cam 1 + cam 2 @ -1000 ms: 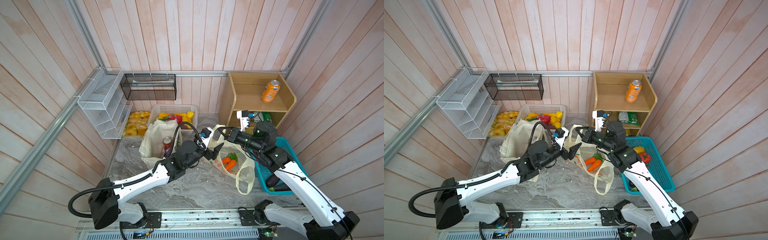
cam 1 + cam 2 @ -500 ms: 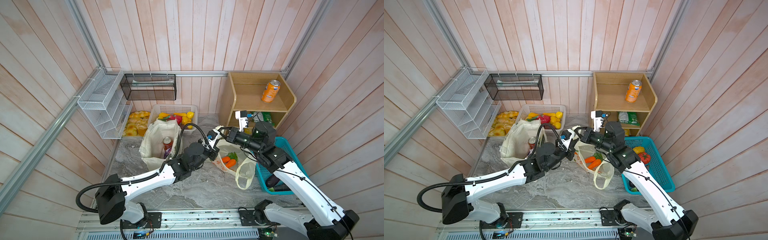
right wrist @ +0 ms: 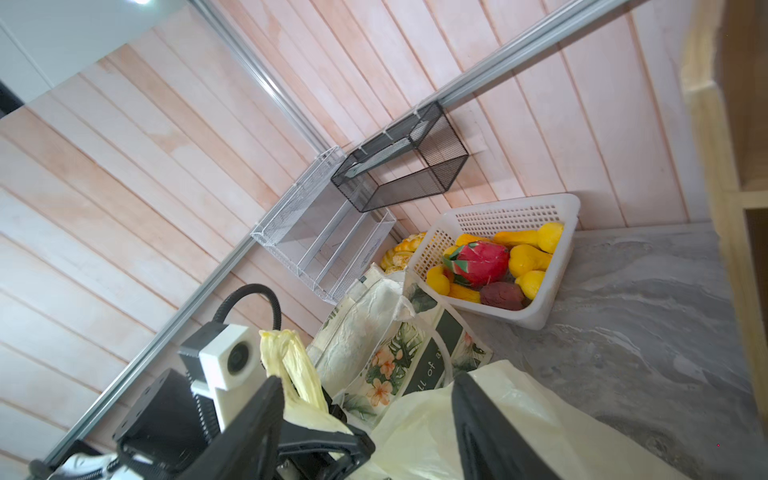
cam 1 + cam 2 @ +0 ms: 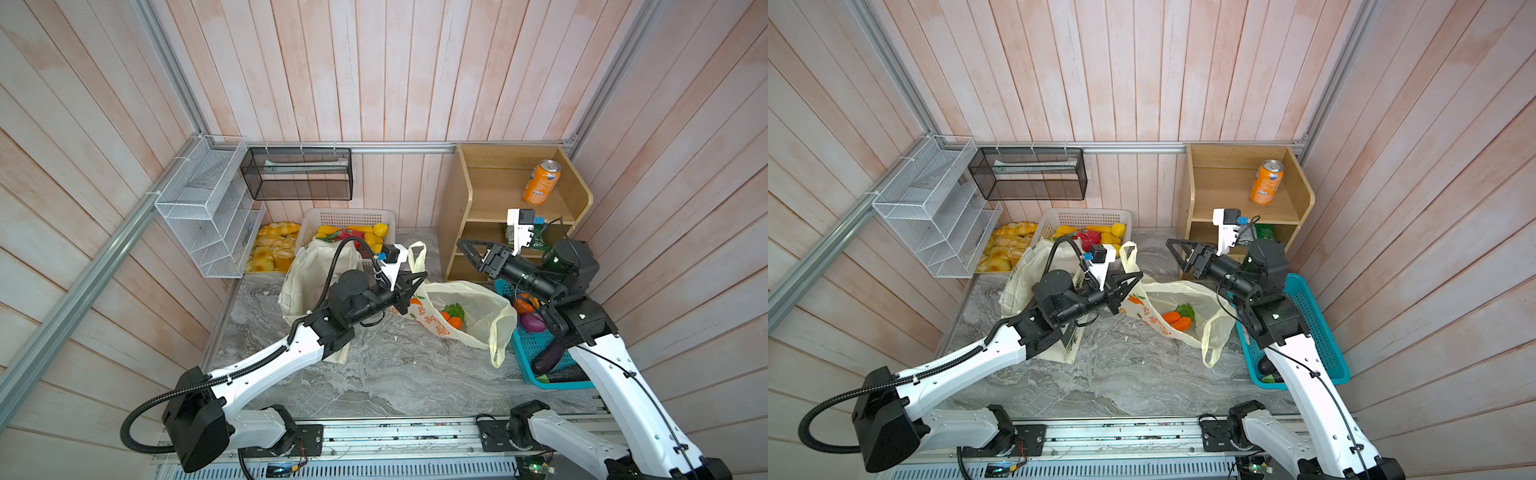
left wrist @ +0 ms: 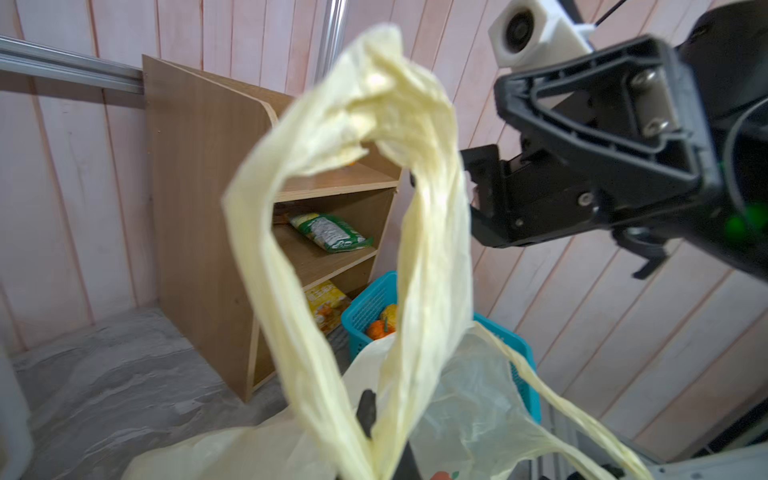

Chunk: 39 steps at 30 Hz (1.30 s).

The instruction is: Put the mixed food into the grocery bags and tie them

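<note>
**Bimanual bagging station, handle grasp.** The plastic bag [image 4: 478,297] lies slumped on the tabletop [image 4: 395,374] with its mouth gaping. The toy carrots [image 4: 453,321] rest inside it, their orange bodies and green tops visible through the opening in both top views.

One loop handle [image 4: 417,254] stands upright above the bag's rim, pinched at its base by the left gripper [image 4: 419,279] — jaws clenched on the thin film. In the left wrist view this handle rises as a twisted loop from between the fingers [image 5: 368,409]. The second handle [image 4: 493,340] hangs loose on the bag's far side, down onto the tabletop.

The right gripper [image 4: 467,251] hovers above the bag, near the upright handle but apart from it, with its jaws spread and holding nothing. In the right wrist view its two fingers [image 3: 478,424] frame the bag and the clenched left gripper.

The cloth tote [image 4: 303,274] stands just beside the bag on the left arm's side, largely hidden behind that arm, and its contents cannot be made out. On the bag's opposite side sits a blue basket [image 4: 525,353] of toy vegetables, close against the bag. Behind the bag stands a wooden shelf [image 4: 453,216] — an orange soda can [image 4: 541,183] on its top level and a green snack packet [image 5: 328,232] on a lower one.
</note>
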Available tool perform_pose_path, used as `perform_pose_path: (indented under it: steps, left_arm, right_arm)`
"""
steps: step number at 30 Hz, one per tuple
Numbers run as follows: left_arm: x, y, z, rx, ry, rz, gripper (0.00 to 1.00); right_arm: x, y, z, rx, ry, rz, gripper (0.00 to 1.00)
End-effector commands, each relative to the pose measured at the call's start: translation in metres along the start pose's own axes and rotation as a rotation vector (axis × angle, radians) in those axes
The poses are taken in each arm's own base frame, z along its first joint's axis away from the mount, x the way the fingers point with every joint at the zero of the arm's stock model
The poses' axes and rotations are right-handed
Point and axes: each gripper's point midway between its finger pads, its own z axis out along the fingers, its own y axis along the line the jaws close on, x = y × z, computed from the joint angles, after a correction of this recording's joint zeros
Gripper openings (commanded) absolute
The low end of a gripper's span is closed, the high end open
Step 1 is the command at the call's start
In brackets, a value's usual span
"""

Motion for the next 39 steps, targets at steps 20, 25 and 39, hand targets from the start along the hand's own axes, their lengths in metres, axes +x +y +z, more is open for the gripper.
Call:
perform_pose_path:
  steps: [20, 25, 39]
  left_arm:
    - [-0.005, -0.053, 0.004, 0.377, 0.023, -0.222, 0.0]
    - [-0.001, -0.054, 0.006, 0.395, 0.037, -0.231, 0.0]
    - [0.004, 0.006, -0.005, -0.021, 0.008, -0.11, 0.91]
  right_arm:
    - [0.043, 0.055, 0.043, -0.366, 0.155, -0.101, 0.57]
    - [0.042, 0.055, 0.044, -0.371, 0.143, -0.098, 0.23]
    - [0.045, 0.016, 0.036, -0.119, 0.104, 0.002, 0.0]
